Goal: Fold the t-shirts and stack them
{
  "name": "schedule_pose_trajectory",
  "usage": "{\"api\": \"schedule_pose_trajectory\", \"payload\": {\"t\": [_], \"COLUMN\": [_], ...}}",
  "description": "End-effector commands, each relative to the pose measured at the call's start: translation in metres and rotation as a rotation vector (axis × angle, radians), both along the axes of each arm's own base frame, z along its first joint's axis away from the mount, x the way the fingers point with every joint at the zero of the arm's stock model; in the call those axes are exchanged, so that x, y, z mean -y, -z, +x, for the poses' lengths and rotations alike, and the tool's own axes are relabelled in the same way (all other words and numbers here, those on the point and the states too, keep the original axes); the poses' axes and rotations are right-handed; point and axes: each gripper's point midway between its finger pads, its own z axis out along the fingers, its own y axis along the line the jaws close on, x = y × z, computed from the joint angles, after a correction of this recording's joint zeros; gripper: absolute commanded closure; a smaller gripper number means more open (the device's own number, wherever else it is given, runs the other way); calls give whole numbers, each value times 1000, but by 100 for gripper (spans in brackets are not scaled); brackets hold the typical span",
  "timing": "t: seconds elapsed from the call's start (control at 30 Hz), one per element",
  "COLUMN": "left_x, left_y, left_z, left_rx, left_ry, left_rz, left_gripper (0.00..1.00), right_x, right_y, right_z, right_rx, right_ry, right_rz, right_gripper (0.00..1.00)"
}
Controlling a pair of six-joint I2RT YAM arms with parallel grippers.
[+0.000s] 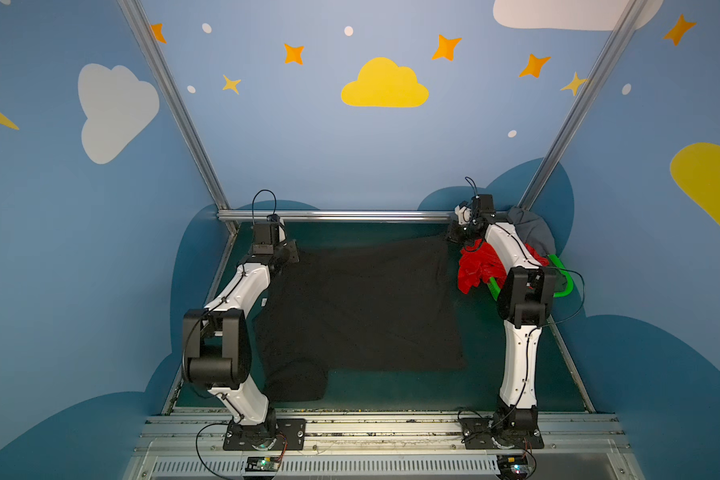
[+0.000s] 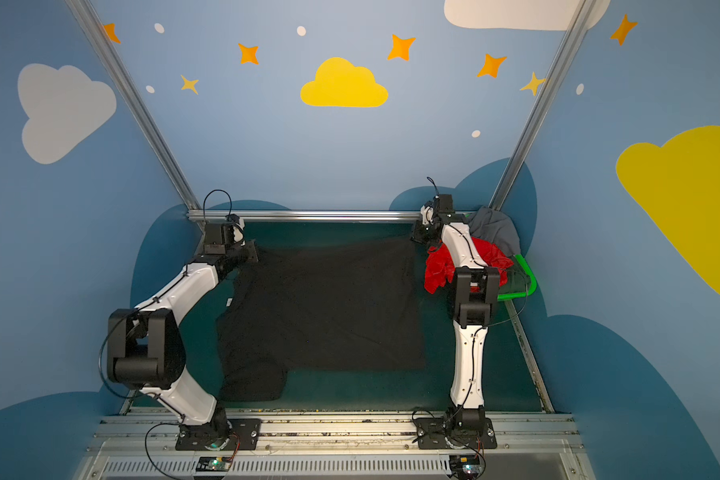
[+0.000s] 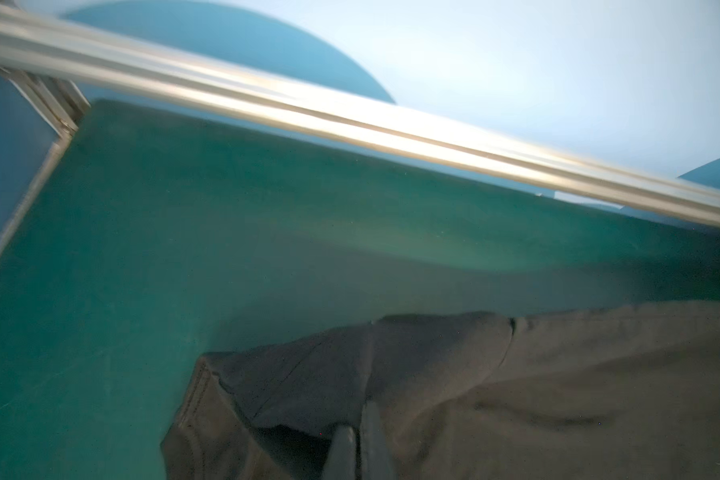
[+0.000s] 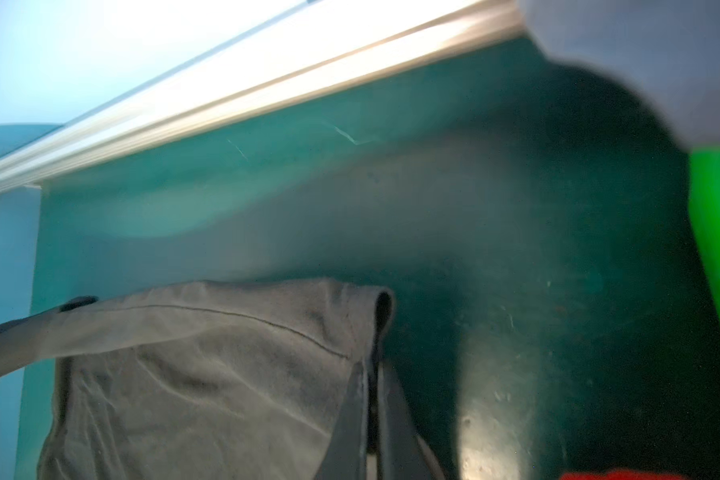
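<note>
Black t-shirt (image 1: 362, 307) (image 2: 325, 307) lies spread over the middle of the green table (image 1: 391, 395), mostly flat. One sleeve (image 1: 296, 380) sticks out at its near left corner, and a small white label (image 1: 263, 302) shows at its left edge. The left gripper (image 1: 287, 250) (image 3: 358, 434) is at the shirt's far left corner. In the left wrist view its fingers (image 3: 344, 449) are pressed together on a fold of dark cloth that tents up toward them. The right gripper (image 1: 454, 237) (image 4: 373, 382) is at the far right corner, and in the right wrist view its fingers (image 4: 350, 419) pinch the hemmed edge of the black t-shirt (both wrist views are blurred, so whether the corners are off the table cannot be told). Both grippers sit close to the metal rail (image 1: 350, 215) along the back of the table. To the right, a bright green basket (image 1: 560, 266) stands in the far right corner. A red t-shirt (image 1: 472, 266) spills over the basket's left side, just beside the black shirt's right edge and partly behind the right arm. A grey t-shirt (image 1: 533, 228) is bunched at the back of the basket against the wall.
</note>
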Motion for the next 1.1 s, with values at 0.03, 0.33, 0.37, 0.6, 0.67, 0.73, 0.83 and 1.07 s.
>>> {"api": "schedule_pose_trajectory", "payload": {"t": [0.03,0.33,0.37,0.6,0.67,0.73,0.83,1.07], "left_x": [-3,-3,-2,-10,-10,-9,-10,-25], "left_y": [-3,0,-1,3,5,6,8,16], "left_z": [-5,-37,-39,-59,-64,-68,-75,-95], "left_rx": [54,57,56,54,55,54,55,52], "left_ry": [-61,-118,-120,-196,-206,-212,-231,-323], "left_rz": [-15,-26,-25,-38,-60,-80,-93,-88], "left_gripper": [96,96,96,96,96,96,96,96], "right_x": [-2,-4,-4,-3,-5,-7,-9,-7], "right_y": [-22,-17,-17,-18,-20,-19,-17,-9], "right_z": [-13,-44,-48,-62,-64,-67,-74,-91], "right_rx": [58,30,24,19,21,15,2,-2], "right_ry": [-24,-26,-27,-17,-12,-15,-12,-3], "right_rz": [20,48,48,66,81,98,111,114], "right_gripper": [100,100,100,100,100,100,100,100]}}
